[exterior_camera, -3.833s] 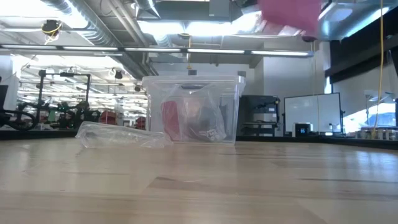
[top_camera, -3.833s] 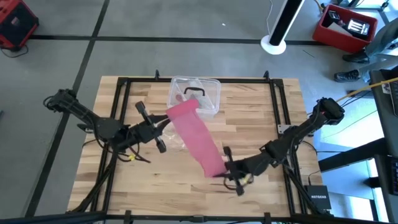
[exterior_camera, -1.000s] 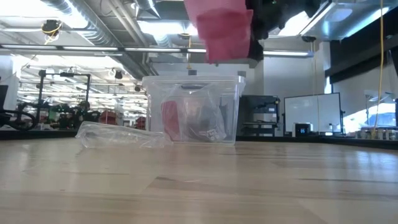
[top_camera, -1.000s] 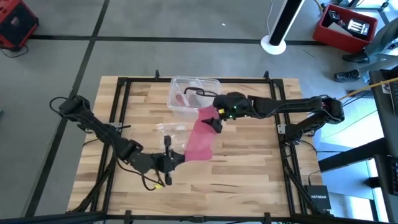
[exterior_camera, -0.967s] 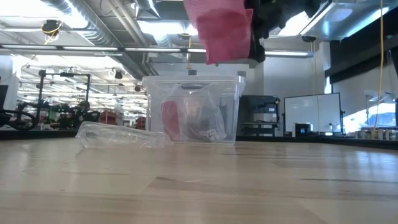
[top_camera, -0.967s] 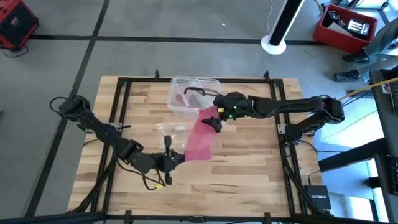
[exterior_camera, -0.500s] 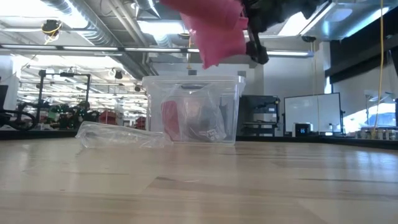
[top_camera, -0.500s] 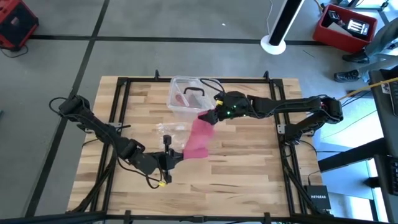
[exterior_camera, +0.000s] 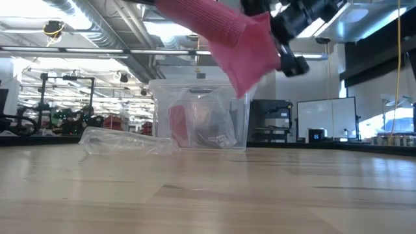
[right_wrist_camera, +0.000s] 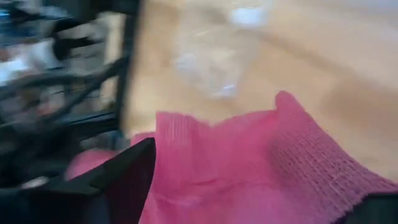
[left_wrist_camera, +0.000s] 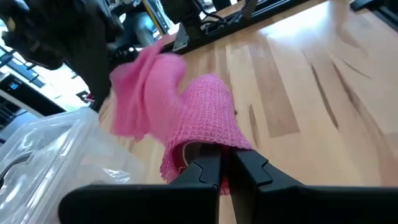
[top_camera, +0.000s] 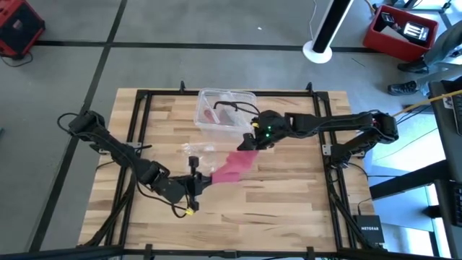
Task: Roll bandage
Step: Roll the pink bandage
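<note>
The pink bandage (top_camera: 234,162) hangs in the air between my two grippers, slanting over the middle of the table and narrowed along its length. My left gripper (top_camera: 204,179) is shut at its near end, where the cloth caps the fingertips (left_wrist_camera: 199,134). My right gripper (top_camera: 251,143) has the far end between wide-set fingers, just near of the clear box. In the low view the bandage (exterior_camera: 221,32) slopes down to a free end beside the right gripper (exterior_camera: 286,55), well above the table. My left gripper (left_wrist_camera: 225,171) is shut on the bandage's near end (left_wrist_camera: 205,146), coming level from the table's left. The cloth folds over the fingertips and hides where they meet it. That end is lifted clear of the table. My right gripper (right_wrist_camera: 261,180) is open around the bandage near its far end (right_wrist_camera: 236,155), not gripping it, its two fingers wide-set. It comes from the table's right, slanting down. The cloth is bunched between them, and a short free end (exterior_camera: 250,81) hangs below, clear of the table.
A clear plastic box (top_camera: 225,112) with red and dark things inside stands at the far middle of the table, just behind the right gripper. A crumpled clear wrapper (top_camera: 196,149) lies left of the bandage. Bare wood lies toward the near and right edges.
My right gripper has sunk a little and turned, still at the bandage's far end. The bandage, a broad flat band a second ago, now runs narrower and more slanted between the grippers, and its free end hangs lower. The left gripper has kept its place over the last second.
</note>
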`<control>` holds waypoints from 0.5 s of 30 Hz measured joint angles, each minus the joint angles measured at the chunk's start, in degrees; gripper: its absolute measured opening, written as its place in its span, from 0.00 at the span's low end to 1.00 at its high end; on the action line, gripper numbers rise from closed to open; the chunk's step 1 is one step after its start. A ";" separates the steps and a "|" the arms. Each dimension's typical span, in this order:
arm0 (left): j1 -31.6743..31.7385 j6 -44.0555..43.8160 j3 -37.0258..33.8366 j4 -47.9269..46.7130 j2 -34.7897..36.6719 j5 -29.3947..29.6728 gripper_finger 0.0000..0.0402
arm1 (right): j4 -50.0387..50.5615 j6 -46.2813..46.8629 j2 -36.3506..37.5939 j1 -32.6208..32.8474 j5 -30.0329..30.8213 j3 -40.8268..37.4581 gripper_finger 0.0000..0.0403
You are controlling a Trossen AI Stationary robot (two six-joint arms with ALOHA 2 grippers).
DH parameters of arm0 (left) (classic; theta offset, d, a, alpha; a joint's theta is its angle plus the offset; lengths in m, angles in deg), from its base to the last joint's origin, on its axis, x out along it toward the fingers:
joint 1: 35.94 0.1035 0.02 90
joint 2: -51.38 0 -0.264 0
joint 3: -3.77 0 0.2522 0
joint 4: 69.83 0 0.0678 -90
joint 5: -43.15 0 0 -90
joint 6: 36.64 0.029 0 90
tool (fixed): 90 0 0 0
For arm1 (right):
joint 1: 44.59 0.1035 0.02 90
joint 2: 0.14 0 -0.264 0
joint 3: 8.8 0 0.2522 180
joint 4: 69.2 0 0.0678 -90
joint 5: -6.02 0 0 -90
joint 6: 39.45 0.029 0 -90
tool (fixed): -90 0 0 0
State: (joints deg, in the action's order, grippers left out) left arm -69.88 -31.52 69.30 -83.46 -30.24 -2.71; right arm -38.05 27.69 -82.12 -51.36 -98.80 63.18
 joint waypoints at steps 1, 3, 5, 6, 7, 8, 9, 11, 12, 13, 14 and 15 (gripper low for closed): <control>0.07 -0.11 0.00 0.04 0.00 -0.02 0.00 | 1.92 -0.51 -0.30 0.00 1.28 0.00 0.80; 0.35 -0.43 0.00 -0.05 0.00 -0.02 0.00 | 4.79 -2.83 -0.55 0.00 3.55 -0.06 0.80; 0.57 -0.48 0.00 0.10 0.00 0.02 0.00 | 6.88 -4.75 -0.55 -0.03 4.65 2.09 0.80; 0.72 -0.49 -0.02 0.16 0.00 0.08 0.00 | 7.67 -6.21 -0.55 -0.12 4.72 4.13 0.80; 0.83 -0.64 -0.02 0.32 0.00 0.11 0.00 | 8.91 -7.75 -0.55 -0.21 4.72 6.63 0.80; 0.88 -1.01 -0.02 0.42 0.00 0.11 0.00 | 10.57 -9.53 -0.53 -0.33 4.59 9.37 0.80; 1.01 -1.33 -0.02 0.48 0.00 0.10 0.00 | 12.13 -11.18 -0.46 -0.35 4.07 12.23 0.80; 1.04 -1.72 -0.02 0.47 0.00 0.07 0.00 | 17.16 -14.87 -0.32 -0.41 2.74 17.02 0.80; 1.06 -1.98 -0.02 0.53 0.00 0.09 0.00 | 20.80 -16.35 -0.29 -0.42 2.82 18.99 0.80; 1.06 -2.21 -0.02 0.71 0.00 0.09 0.00 | 24.29 -17.25 -0.29 -0.42 3.84 20.51 0.80; 1.10 -2.31 -0.02 0.81 0.00 0.09 0.00 | 26.81 -17.51 -0.32 -0.39 5.52 21.75 0.80; 1.10 -2.33 -0.02 0.90 0.00 0.10 0.00 | 27.96 -17.08 -0.37 -0.36 7.03 22.66 0.80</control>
State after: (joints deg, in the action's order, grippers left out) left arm -68.78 -33.85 69.28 -82.56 -30.24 -2.60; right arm -10.10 10.61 -82.49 -51.72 -91.78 85.83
